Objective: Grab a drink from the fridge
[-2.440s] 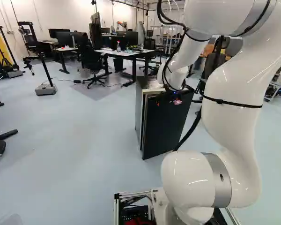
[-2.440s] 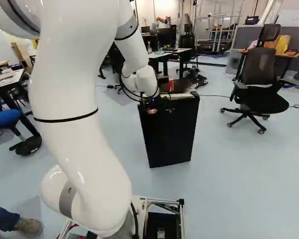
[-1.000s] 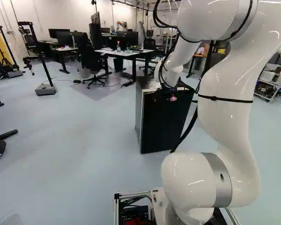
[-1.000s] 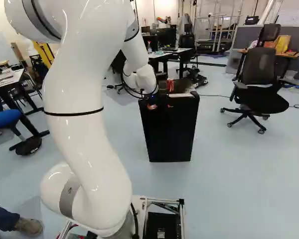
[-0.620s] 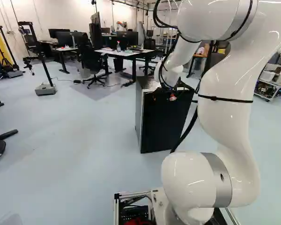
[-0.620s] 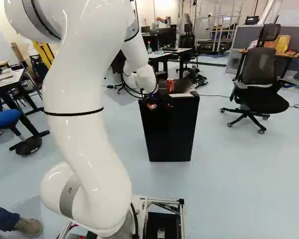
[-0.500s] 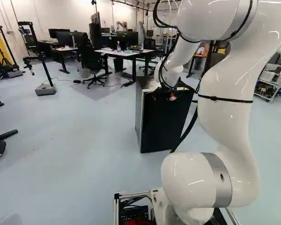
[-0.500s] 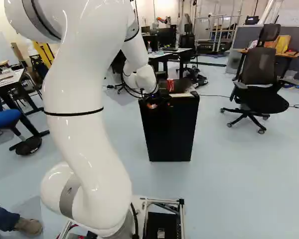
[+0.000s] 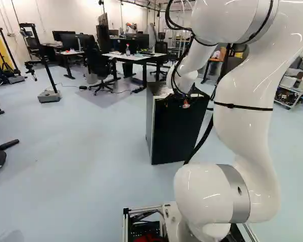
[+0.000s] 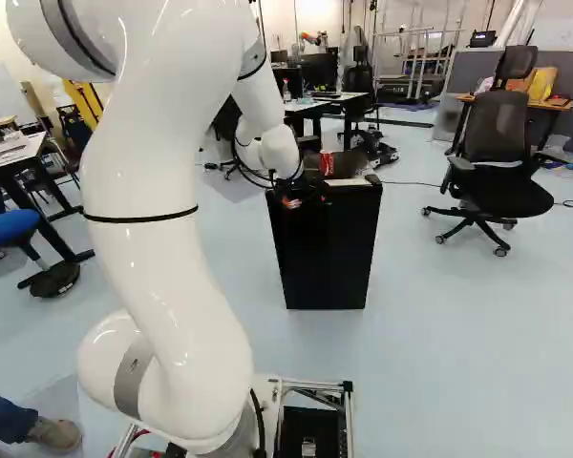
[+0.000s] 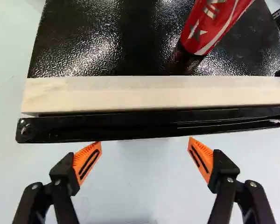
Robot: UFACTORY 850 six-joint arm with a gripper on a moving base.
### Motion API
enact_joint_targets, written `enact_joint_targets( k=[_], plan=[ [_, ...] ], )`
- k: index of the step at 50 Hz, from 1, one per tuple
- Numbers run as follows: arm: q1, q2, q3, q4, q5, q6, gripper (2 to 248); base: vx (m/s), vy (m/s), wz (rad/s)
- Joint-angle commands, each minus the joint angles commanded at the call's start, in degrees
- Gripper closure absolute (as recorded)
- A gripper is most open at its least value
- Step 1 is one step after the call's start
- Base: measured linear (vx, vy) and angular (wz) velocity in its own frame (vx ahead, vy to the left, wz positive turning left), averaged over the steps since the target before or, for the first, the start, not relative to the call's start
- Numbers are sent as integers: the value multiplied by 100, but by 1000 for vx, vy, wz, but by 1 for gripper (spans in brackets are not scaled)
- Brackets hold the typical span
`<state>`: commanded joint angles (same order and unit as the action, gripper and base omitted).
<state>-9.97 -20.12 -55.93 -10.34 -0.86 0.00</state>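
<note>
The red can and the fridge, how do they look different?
The can is red with white marks, but the fridge is black in front. The can is small and round, while the fridge is a big box. The can stands on the fridge, and the fridge stands on the floor. Both stand upright.

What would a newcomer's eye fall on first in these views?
The white arm dominates, filling the right of the left base view and reaching to the small black fridge. Next, the bright red can standing on the fridge's top, beyond the pale strip. Then the orange pads of the open hand, spread near the fridge's top edge.
</note>
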Motion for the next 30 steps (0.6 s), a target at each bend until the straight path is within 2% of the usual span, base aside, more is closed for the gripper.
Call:
enact_joint_targets(
  k=[30],
  plan=[
    [53,729,892,2,42,0,3,0,0,0]
  ],
)
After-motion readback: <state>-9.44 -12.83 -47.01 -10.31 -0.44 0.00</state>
